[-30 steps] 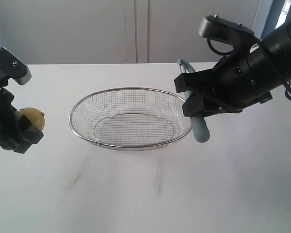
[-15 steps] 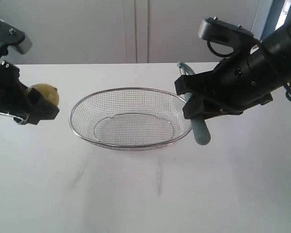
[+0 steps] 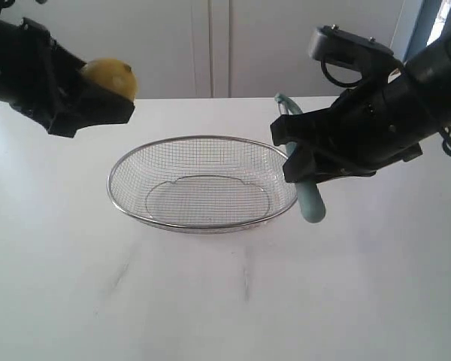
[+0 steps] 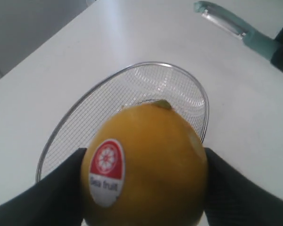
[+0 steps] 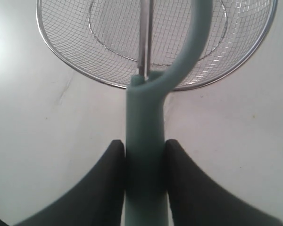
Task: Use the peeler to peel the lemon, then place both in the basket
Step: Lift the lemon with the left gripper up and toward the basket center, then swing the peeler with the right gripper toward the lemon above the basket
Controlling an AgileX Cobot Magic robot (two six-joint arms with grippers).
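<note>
My left gripper [image 3: 98,90] is shut on the yellow lemon [image 3: 111,77], held in the air left of and above the wire-mesh basket [image 3: 203,183]. In the left wrist view the lemon [image 4: 146,165] fills the space between both black fingers and carries a red and white sticker [image 4: 106,172]; the basket [image 4: 85,117] lies beyond it. My right gripper [image 3: 304,158] is shut on the teal peeler [image 3: 310,201] at the basket's right rim. In the right wrist view the peeler handle [image 5: 145,160] sits between the fingers, its blade head over the basket [image 5: 217,70].
The basket rests on a white table [image 3: 225,301]. A pale wall with cupboard seams [image 3: 210,45] stands behind the table's far edge. Faint scuff marks [image 3: 124,274] show on the table in front of the basket.
My left gripper has risen with the lemon and moved right, from lower in the air at the far left to above the basket's left rim. The right gripper and peeler have stayed still.
</note>
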